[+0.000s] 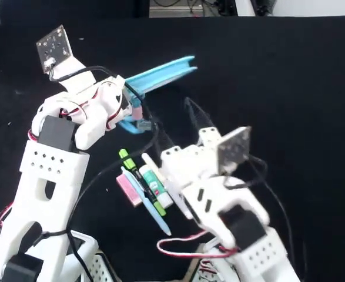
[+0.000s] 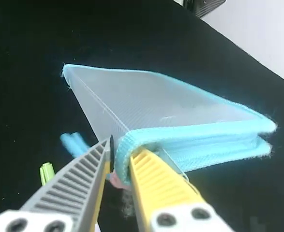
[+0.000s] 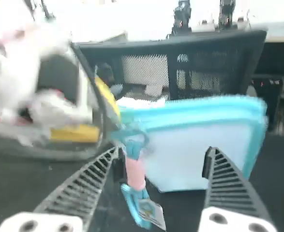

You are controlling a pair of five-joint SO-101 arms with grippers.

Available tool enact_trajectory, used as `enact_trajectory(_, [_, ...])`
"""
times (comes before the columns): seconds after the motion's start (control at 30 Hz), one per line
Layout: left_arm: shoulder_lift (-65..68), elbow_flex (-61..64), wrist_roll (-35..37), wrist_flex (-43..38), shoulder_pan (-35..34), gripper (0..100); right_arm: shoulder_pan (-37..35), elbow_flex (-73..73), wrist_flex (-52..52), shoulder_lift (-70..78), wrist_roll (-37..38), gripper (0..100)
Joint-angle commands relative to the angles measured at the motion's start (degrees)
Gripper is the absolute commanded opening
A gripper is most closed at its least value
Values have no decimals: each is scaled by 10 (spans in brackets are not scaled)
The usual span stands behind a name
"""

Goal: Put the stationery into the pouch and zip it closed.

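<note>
The light blue pouch [image 1: 160,75] hangs tilted above the black table, held by a corner of its rim. My left gripper [image 2: 120,147] is shut on that fabric rim [image 2: 146,140]; from above it sits at the pouch's near end [image 1: 134,114]. A pink and blue zipper charm [image 3: 134,175] dangles below the grip. My right gripper [image 3: 163,152] is open and empty, facing the pouch [image 3: 200,140] from a short distance. The stationery lies on the table beside the right arm: a green highlighter [image 1: 127,157], a white and green stick [image 1: 156,185], a blue pen [image 1: 153,210] and a pink eraser [image 1: 128,189].
A black cloth [image 1: 278,88] covers the table, with open room to the right and behind the pouch. The right arm's body [image 1: 219,200] stands just right of the stationery. A black mesh chair back [image 3: 200,63] is beyond the table.
</note>
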Motion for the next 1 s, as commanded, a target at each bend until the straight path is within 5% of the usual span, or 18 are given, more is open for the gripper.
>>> enact_trajectory(0.0, [-23,-47,36,-8,7,36,-6,13,-86,50,6,270])
enact_trajectory(0.33, [-21,-16,37,37,10,36,-20,-67,-62,185,8,273])
enact_trajectory(0.6, [-24,-15,-92,76,7,33,-20,-73,-99,242,8,270])
enact_trajectory(0.97, [-24,5,-100,78,6,33,-13,-78,-177,329,10,257])
